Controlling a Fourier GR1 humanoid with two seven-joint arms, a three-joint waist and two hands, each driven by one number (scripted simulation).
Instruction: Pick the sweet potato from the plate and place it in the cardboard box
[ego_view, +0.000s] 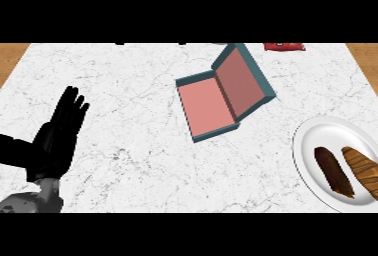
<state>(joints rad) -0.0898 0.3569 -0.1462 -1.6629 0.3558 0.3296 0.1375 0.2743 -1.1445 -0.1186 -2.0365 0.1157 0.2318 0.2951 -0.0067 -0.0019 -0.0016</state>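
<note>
A white plate (308, 150) lies at the right edge of the marble counter. On it rest a dark brown sweet potato (333, 171) and, to its right, a lighter orange-brown ridged item (362, 169) cut off by the view's edge. The open box (221, 95), teal outside and pink inside, sits at the counter's middle with its lid raised to the right. My left hand (59, 131) rests open at the left, fingers pointing up, far from the plate and box. My right hand does not show.
A red object (284, 46) lies at the counter's far edge, upper right. Wooden surface shows past the counter's left and right corners. Bare marble stretches between the left hand, the box and the plate.
</note>
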